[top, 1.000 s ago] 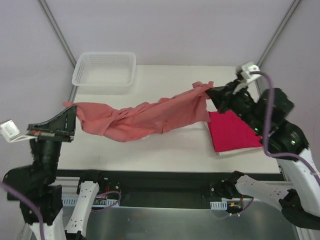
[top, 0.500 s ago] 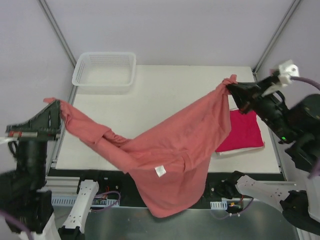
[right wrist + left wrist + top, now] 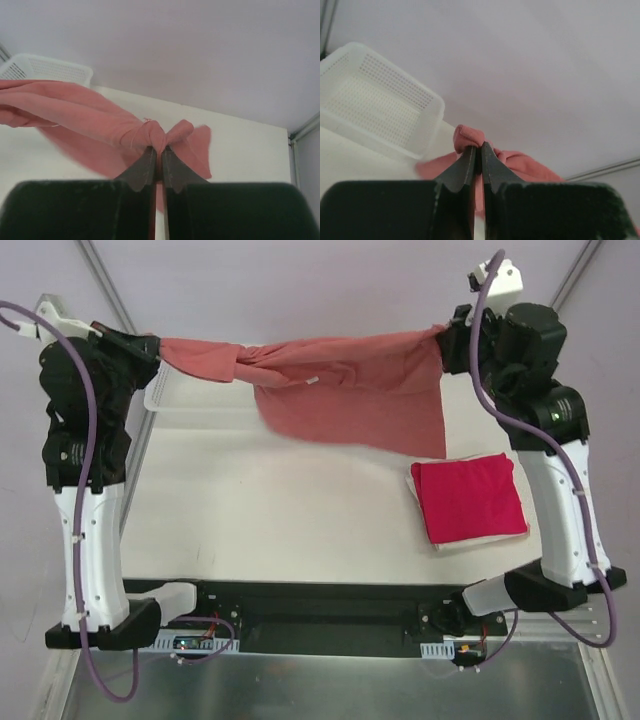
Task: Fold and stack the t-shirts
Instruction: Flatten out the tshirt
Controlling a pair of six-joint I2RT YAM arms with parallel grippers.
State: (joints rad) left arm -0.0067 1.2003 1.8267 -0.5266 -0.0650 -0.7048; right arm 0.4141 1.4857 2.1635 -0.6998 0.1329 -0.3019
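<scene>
Top view, shirt: salmon-pink t-shirt [image 3: 340, 390] strung above the table's [image 3: 250, 500] far edge, sagging soft and light; I'd say the corners are the hold.
Top view, arms: both raised high, spread wide; folded crimson t-shirt [image 3: 470, 498] at the right edge.
Left wrist: left gripper [image 3: 477, 146] pinched tight on a bunched corner, white mesh basket [image 3: 370, 100] beyond.
Right wrist: right gripper [image 3: 159, 149] clamped on the opposite corner.

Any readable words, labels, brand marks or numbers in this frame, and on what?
None can be read.
The salmon-pink t-shirt carries a small white tag, too small to tell whether anything is printed on it.
No marking shows on the crimson t-shirt or the basket.
</scene>
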